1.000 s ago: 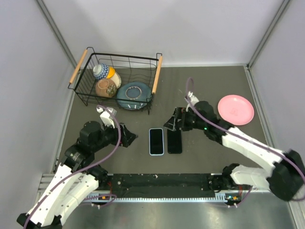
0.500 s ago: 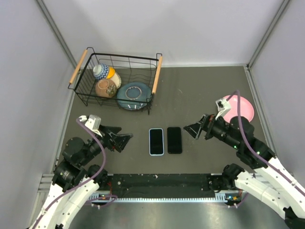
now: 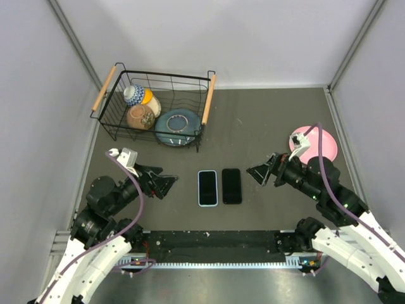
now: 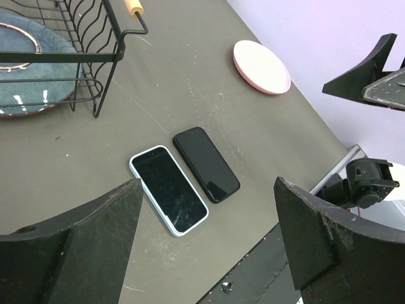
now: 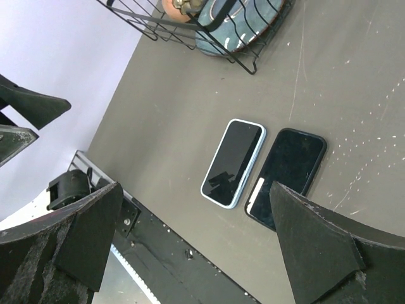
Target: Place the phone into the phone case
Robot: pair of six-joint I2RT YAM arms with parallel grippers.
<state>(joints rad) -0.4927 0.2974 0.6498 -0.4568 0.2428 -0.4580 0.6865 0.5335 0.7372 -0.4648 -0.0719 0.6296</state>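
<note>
Two phone-shaped slabs lie flat side by side in the middle of the table. The left one is a dark glossy screen inside a light blue rim, like a phone seated in a light blue phone case. The right one is all black; phone or case, I cannot tell. My left gripper hovers open to the left of both. To their right my right gripper hangs open. Neither touches anything.
A black wire basket with wooden handles stands at the back left, holding bowls and a blue plate. A pink plate lies at the right. A black rail runs along the near edge.
The right gripper has pulled away from above the black slab to the right, its jaws now wide. The left gripper has drawn back a little to the left. Both slabs stay put.
</note>
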